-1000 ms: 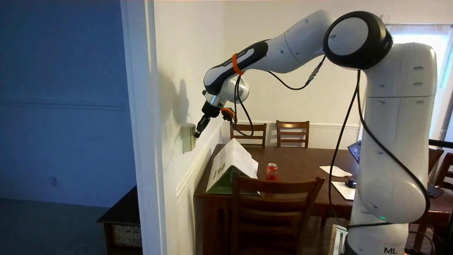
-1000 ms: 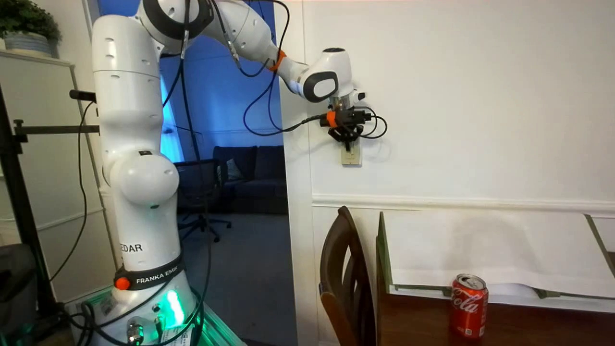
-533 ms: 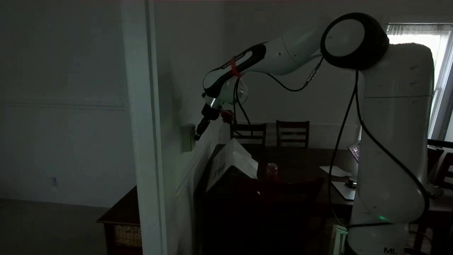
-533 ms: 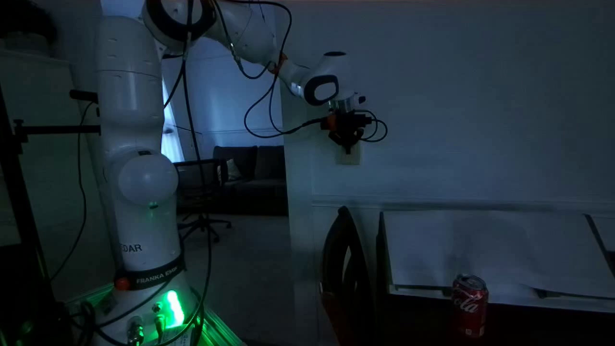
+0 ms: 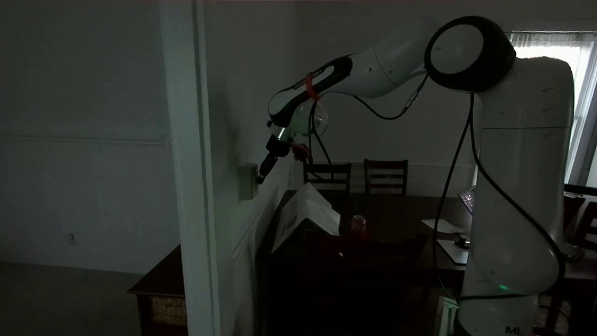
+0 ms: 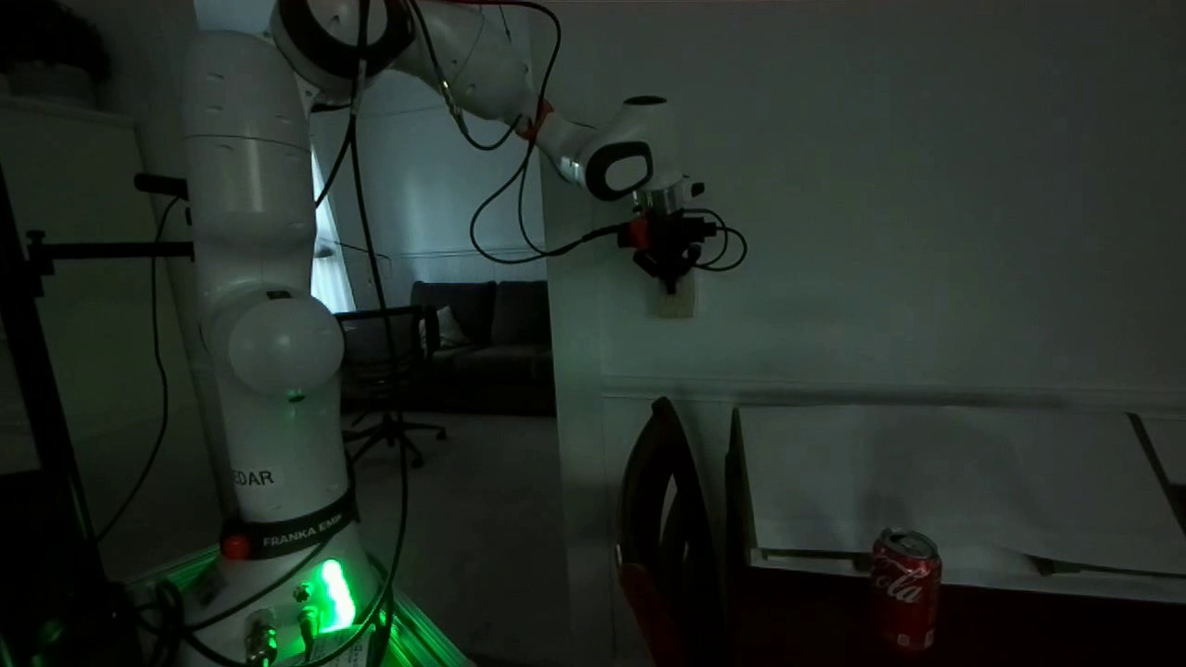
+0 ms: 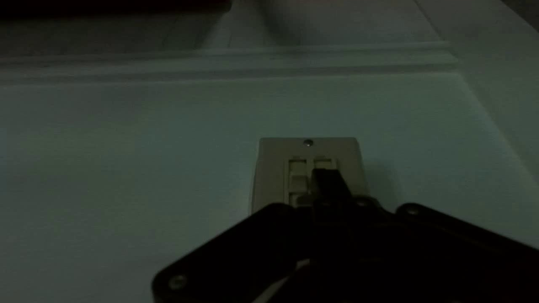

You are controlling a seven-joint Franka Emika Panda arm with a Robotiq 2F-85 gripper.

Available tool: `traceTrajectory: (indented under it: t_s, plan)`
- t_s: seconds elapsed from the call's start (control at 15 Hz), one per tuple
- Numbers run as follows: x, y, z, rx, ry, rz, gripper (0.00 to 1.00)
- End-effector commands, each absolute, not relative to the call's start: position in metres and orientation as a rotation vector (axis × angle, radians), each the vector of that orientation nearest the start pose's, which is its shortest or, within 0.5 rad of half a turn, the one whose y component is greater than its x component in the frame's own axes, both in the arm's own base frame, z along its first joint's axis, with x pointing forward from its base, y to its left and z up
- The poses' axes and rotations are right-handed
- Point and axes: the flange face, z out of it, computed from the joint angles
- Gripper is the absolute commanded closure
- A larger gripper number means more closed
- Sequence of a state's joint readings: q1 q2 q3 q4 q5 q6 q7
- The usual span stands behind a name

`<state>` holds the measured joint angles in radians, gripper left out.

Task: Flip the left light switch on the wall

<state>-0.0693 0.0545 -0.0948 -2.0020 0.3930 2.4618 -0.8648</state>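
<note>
The cream wall plate (image 5: 248,184) is on the white wall (image 6: 889,213) and also shows in an exterior view (image 6: 682,303). In the wrist view the plate (image 7: 273,176) stands upside down, moulding at the top, with two toggles side by side. The left light switch (image 7: 323,163) is the right-hand toggle there, mostly hidden behind the fingertips. The other toggle (image 7: 299,183) shows beside them. My gripper (image 7: 327,173) is shut with nothing between the fingers. Its tips are at the plate in both exterior views (image 5: 260,180) (image 6: 671,285); I cannot tell if they touch.
The room is dark. Raised moulding (image 6: 880,386) runs below the plate. A chair (image 6: 672,519), a propped white board (image 6: 927,482) and a red can (image 6: 906,588) are below and to the side. A door frame (image 5: 191,140) stands beside the plate.
The room lights have gone from bright to dark between one second and half a second ago. My gripper dipped slightly along the plate, then rose a little.
</note>
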Motion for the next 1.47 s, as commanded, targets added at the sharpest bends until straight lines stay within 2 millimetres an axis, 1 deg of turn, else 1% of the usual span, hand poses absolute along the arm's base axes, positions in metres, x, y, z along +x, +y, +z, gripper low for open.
traceTrajectory:
  t_s: [0.0,0.07,0.27,0.33,0.4,0.47,0.6,0.73,0.87,0.93,1.07,1.2,1.27,1.33,1.4]
  plan:
    - [0.563,-0.105,0.503,-2.882,-0.594,-0.75,1.0]
    - [0.557,-0.11,0.508,-2.883,-0.564,-0.735,0.99]
    - [0.524,-0.126,0.519,-2.869,-0.463,-0.641,0.99]
    - [0.51,-0.132,0.524,-2.882,-0.43,-0.62,0.87]
    - [0.498,-0.135,0.529,-2.882,-0.401,-0.601,0.73]
    - [0.485,-0.135,0.537,-2.878,-0.367,-0.619,0.68]
    - [0.463,-0.133,0.555,-2.876,-0.293,-0.647,0.54]
    - [0.441,-0.126,0.575,-2.882,-0.205,-0.696,0.38]
    - [0.419,-0.12,0.596,-2.914,-0.097,-0.736,0.26]
    - [0.408,-0.117,0.607,-2.933,-0.038,-0.762,0.18]
    - [0.387,-0.11,0.621,-2.988,0.078,-0.771,0.04]
    - [0.369,-0.1,0.631,-3.001,0.141,-0.78,0.0]
    - [0.394,-0.109,0.629,-2.976,0.067,-0.774,0.08]
    - [0.386,-0.104,0.633,-2.981,0.089,-0.778,0.02]
    - [0.38,-0.101,0.636,-2.981,0.1,-0.788,0.0]
